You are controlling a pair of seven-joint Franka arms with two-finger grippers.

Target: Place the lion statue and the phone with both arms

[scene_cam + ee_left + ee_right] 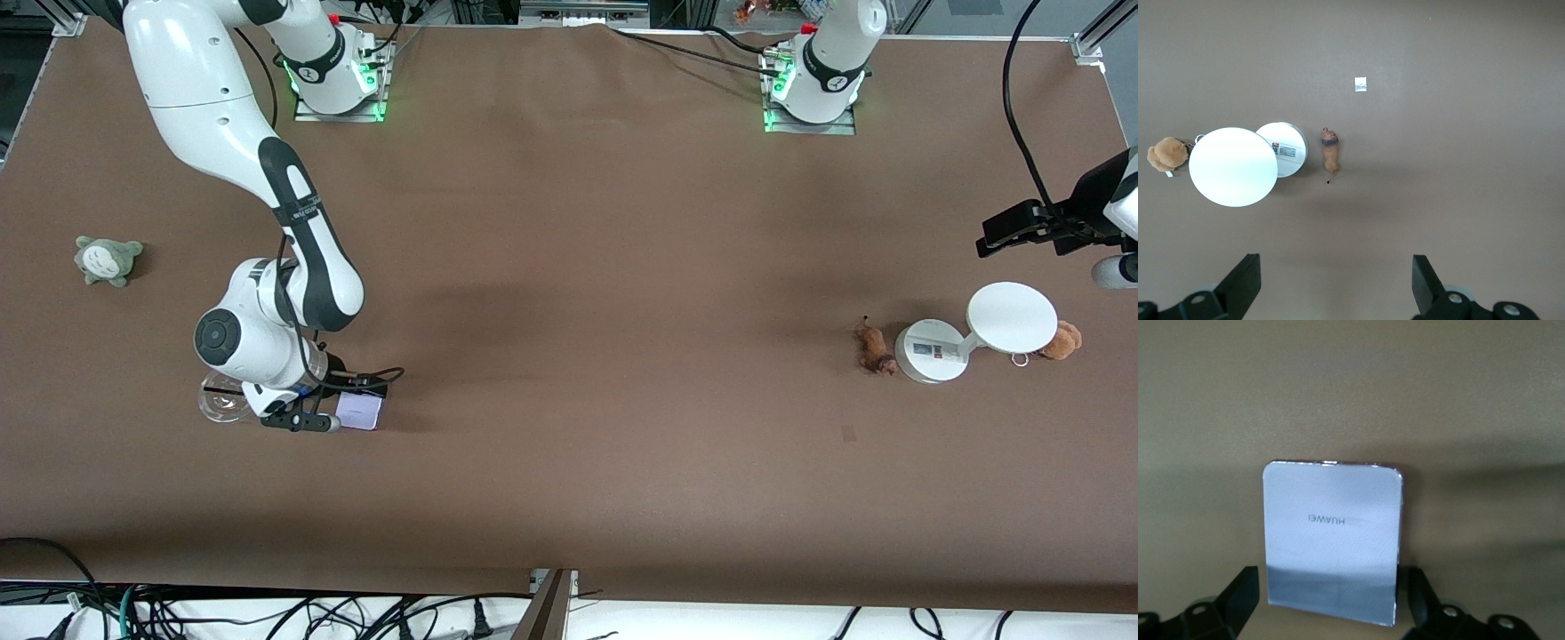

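Observation:
The phone (359,412) is a pale lavender slab that lies flat on the table toward the right arm's end. My right gripper (302,421) is low at it and open. In the right wrist view the phone (1331,533) has one end between the two fingers (1241,593), with a small gap on each side. The lion statue (875,348) lies toward the left arm's end, beside the white stand's base. My left gripper (1013,229) is high over that end, open and empty. The left wrist view shows the lion statue (1331,153) well apart from the left gripper (1335,267).
A white stand (932,351) with a round disc (1012,317) stands by the lion; an orange-brown plush (1062,340) lies beside it. A grey-green plush (107,259) sits at the right arm's end. A clear glass dish (222,402) lies under the right wrist.

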